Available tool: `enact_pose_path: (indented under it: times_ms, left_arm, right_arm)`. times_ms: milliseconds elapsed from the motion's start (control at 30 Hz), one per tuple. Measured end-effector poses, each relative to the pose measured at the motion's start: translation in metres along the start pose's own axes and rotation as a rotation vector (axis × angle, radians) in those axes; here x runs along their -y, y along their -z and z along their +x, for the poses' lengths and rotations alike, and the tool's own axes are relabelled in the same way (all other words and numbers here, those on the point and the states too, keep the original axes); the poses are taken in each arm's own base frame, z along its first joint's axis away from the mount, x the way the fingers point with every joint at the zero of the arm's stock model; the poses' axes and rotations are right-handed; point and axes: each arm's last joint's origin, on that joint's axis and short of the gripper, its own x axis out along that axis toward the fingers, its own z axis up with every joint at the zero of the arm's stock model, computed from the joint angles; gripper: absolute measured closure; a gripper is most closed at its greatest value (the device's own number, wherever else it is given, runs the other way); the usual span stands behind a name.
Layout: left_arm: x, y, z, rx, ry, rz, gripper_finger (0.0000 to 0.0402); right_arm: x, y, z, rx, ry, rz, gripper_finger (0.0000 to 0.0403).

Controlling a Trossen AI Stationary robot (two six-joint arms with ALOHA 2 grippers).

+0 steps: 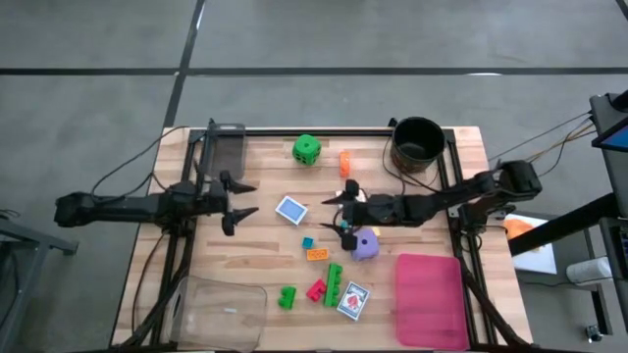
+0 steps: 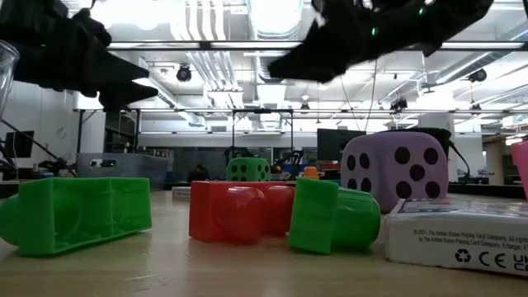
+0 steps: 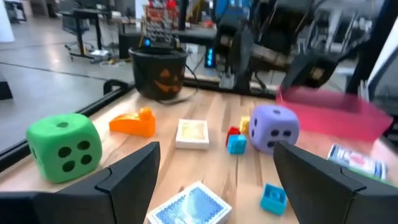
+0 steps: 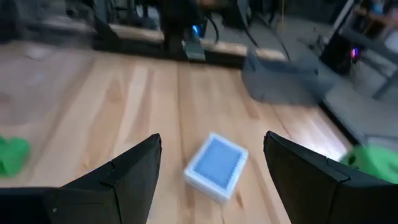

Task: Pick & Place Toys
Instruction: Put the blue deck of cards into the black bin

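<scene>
bare wood around blue card pack (image 1: 291, 210), toys (image 1: 334, 279) crowding front centre

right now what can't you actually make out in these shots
- Low view: the purple die covers whatever lies behind it, and the card pack is cut off by the picture's right edge.
- High view: the small bricks near the orange brick are too small to tell their shapes.
- Left wrist view: the pink tray is blurred.
- Right wrist view: the green die is cut off at the edge.

Table (image 1: 255, 260): pale wood planks, smooth. Bricks (image 2: 239, 210): glossy plastic. Purple die (image 2: 394, 169): matt. Bucket (image 1: 418, 143): black plastic.
</scene>
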Motion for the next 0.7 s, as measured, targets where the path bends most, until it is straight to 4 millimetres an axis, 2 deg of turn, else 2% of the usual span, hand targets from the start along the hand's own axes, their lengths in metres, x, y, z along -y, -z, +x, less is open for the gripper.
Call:
enact_pose_path:
  times_ms: [200, 367, 467, 700]
  left_arm:
    - [0.002, -0.002, 0.019, -0.101, -0.001, 0.089, 0.0083]
    - [0.004, -0.004, 0.041, -0.212, -0.004, 0.168, 0.0038]
    - [0.006, -0.010, 0.058, -0.262, -0.002, 0.196, 0.0008]
    - [0.013, -0.025, 0.106, -0.451, 0.026, 0.295, 0.0011]
  right_arm:
    - [-0.006, -0.011, -0.018, 0.091, -0.007, 0.002, 0.0121]
    - [-0.010, -0.012, -0.025, 0.100, -0.017, 0.030, 0.0121]
    - [-0.013, -0.012, -0.025, 0.099, -0.010, 0.034, 0.0121]
    - [-0.019, -0.009, -0.027, 0.064, -0.027, 0.019, 0.0121]
